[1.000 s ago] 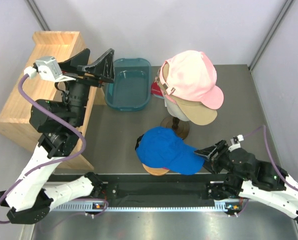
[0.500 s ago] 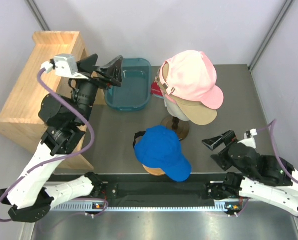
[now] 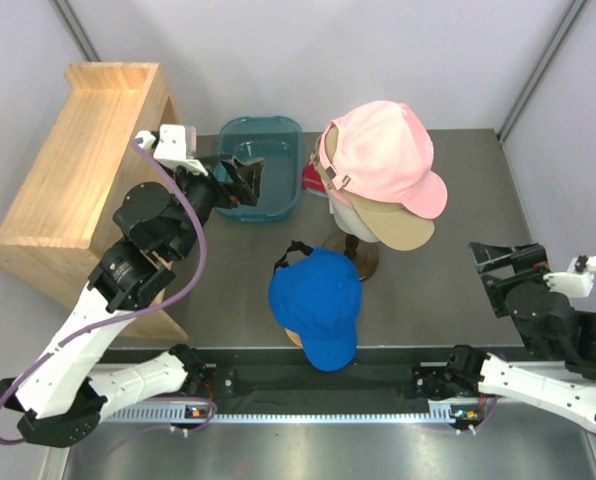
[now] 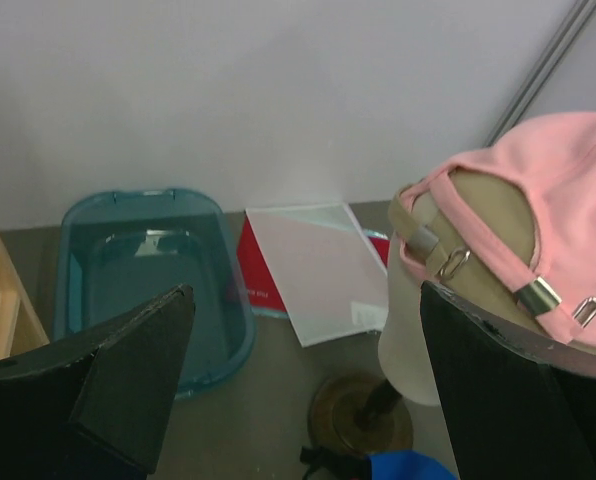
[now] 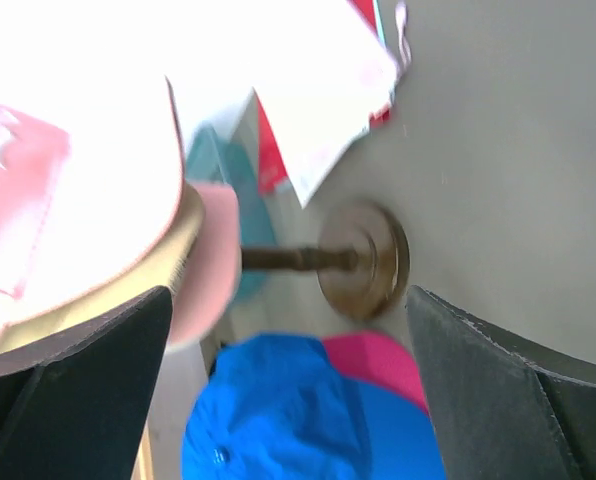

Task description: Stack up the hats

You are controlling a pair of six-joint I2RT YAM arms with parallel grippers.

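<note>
A light pink hat [image 3: 383,155] sits on top of a tan hat [image 3: 393,228] on the cream mannequin head [image 4: 408,340]. In front of them a royal blue hat [image 3: 318,300] rests over another hat [image 3: 296,338], brim toward the near edge. In the right wrist view a magenta hat [image 5: 373,362] shows under the blue hat [image 5: 278,420]. My left gripper [image 3: 243,180] hangs open over the teal bin, left of the pink hat [image 4: 548,190]. My right gripper [image 3: 496,275] stands open to the right of the blue hat, well apart from it. Both grippers hold nothing.
A wooden shelf [image 3: 78,170] fills the left side. A teal bin [image 3: 263,165] stands at the back, with a red and white packet [image 4: 318,260] beside it. The mannequin's round wooden base [image 3: 363,255] stands between the two hat piles.
My right gripper opened, let go of the blue hat's brim and drew back to the right. The blue hat's brim swung toward the near edge. My left arm swung right toward the bin.
</note>
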